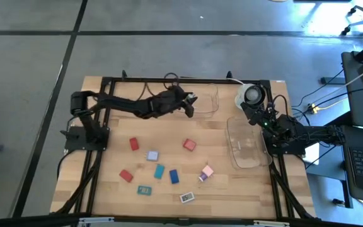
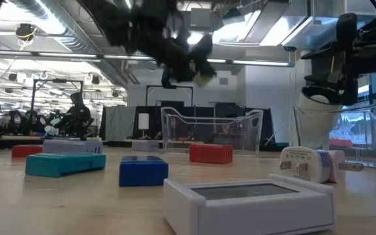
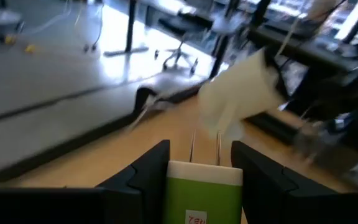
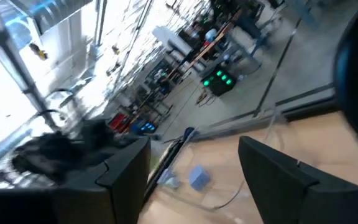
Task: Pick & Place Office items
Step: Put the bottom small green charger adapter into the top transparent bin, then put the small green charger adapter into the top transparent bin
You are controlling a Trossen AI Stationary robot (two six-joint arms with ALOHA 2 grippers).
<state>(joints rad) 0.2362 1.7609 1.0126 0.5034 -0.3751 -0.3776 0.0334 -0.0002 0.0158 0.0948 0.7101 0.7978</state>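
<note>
My left gripper [image 1: 190, 106] hangs raised over the table's far middle, over the left part of the far clear tub [image 1: 205, 99], and is shut on a green block with a white end and two metal prongs [image 3: 204, 186]. The other office items lie flat on the near half of the table: red pieces [image 1: 133, 144] [image 1: 189, 144] [image 1: 126, 175], a lavender one [image 1: 152, 155], teal ones [image 1: 159, 171] [image 1: 144, 190], a blue one [image 1: 174, 176], a pink one [image 1: 207, 171] and a white one [image 1: 186, 197]. My right gripper [image 4: 194, 146] is open and empty at the far right. My left gripper pinches the green block by its two long sides [image 3: 178, 186], one finger [image 3: 148, 177] on each side. The white pronged end [image 3: 205, 171] points out past the fingertips. In the low view the block [image 2: 203, 77] is lifted clear, well above the tub's rim.
A second clear tub [image 1: 244, 144] lies at the right, in front of my right arm. A round white-and-black object [image 1: 251, 95] stands at the far right corner, beside my right gripper [image 1: 253, 113]. Black frame rails run along the table's edges [image 1: 169, 80].
</note>
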